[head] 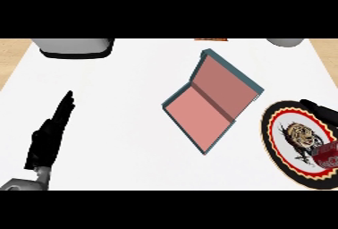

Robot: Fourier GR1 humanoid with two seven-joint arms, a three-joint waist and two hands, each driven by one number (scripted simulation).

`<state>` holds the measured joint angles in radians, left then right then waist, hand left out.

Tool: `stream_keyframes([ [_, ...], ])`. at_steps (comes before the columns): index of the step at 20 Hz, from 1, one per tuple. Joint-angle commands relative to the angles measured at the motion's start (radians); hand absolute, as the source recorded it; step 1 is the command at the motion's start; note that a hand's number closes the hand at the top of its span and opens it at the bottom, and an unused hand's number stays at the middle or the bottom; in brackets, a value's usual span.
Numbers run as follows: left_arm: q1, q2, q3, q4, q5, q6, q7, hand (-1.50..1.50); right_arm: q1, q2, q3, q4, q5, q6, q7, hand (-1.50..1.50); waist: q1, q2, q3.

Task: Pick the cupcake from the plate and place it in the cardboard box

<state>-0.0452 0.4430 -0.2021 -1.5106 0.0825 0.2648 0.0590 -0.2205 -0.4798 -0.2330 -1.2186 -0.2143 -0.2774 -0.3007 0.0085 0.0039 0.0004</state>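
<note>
Counter: cupcake (325, 156) on plate (290, 141) at R edge, R hand (315, 107) dark behind plate rim, fingers can't tell; cardboard box (211, 100) centre, open; L hand (52, 132) flat, fingers straight, far L.

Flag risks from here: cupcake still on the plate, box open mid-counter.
1. The cupcake sits at the right edge of the plate, partly cut off by the view, so the grasp is hard to check.
2. The right robot hand shows only as dark fingers over the plate's far rim; a sweep could knock the cupcake.
3. The cardboard box lies angled with low walls, so the cupcake may catch a wall.
</note>
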Motion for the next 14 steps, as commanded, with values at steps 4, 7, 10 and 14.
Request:
stream_keyframes([
  [4,0.032,0.003,0.052,-0.001,0.007,-0.027,0.003,0.00,0.029,-0.133,-0.001,0.115,0.091,0.093,-0.050,-1.50,-0.003,-0.002,-0.001],
  [7,0.001,-0.037,0.026,0.009,-0.033,0.034,0.033,0.00,0.107,-0.265,0.078,0.068,0.199,0.145,0.042,-1.50,-0.019,-0.003,-0.002],
  [10,0.006,-0.046,0.000,-0.009,-0.042,0.018,0.037,0.00,0.063,-0.340,0.150,0.070,0.268,0.203,0.176,-1.50,0.001,-0.002,-0.003],
  [14,0.044,-0.024,0.023,-0.013,-0.043,0.017,0.009,0.00,0.149,-0.463,0.244,-0.007,0.300,0.411,0.277,-1.50,-0.008,-0.008,-0.005],
])
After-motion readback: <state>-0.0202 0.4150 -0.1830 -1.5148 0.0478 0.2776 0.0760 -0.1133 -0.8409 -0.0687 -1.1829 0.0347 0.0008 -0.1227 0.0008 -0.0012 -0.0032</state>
